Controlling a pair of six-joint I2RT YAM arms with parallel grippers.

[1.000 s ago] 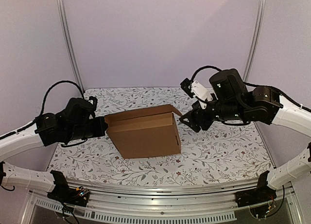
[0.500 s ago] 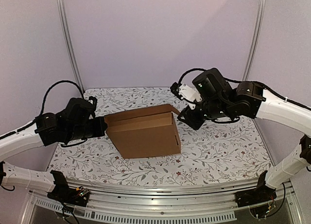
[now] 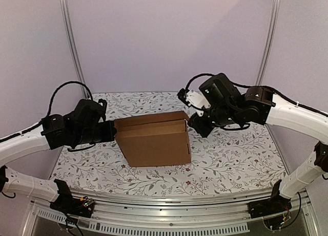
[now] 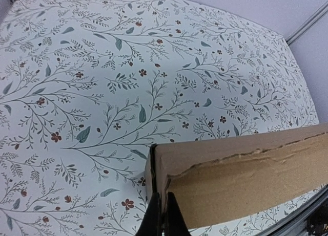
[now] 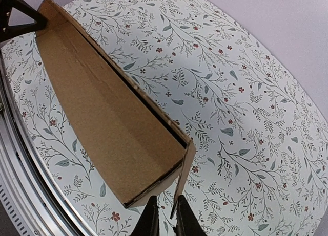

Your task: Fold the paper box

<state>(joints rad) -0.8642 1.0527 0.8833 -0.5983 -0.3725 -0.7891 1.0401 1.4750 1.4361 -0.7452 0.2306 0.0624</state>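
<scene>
The paper box [image 3: 154, 141], plain brown cardboard, stands on the floral table between my two arms, its top open. My left gripper [image 3: 114, 132] is at its left end. In the left wrist view that gripper [image 4: 163, 220] is shut on the box's [image 4: 246, 169] end wall at a corner. My right gripper [image 3: 190, 124] is at the box's upper right corner. In the right wrist view its fingers [image 5: 166, 220] have closed to a narrow gap with the edge of the box's end flap [image 5: 185, 169] between them. The open inside of the box [image 5: 113, 128] runs away toward the left gripper [image 5: 15, 16].
The floral cloth [image 3: 230, 159] covers the table. A metal rail [image 3: 164, 202] runs along the near edge. Two upright posts [image 3: 72, 41] [image 3: 269, 36] stand at the back corners, with purple walls behind.
My right gripper has moved left to the box's right end and closed on the end flap. The raised flap at the upper right still stands about as high as before. The left arm shifted slightly right.
</scene>
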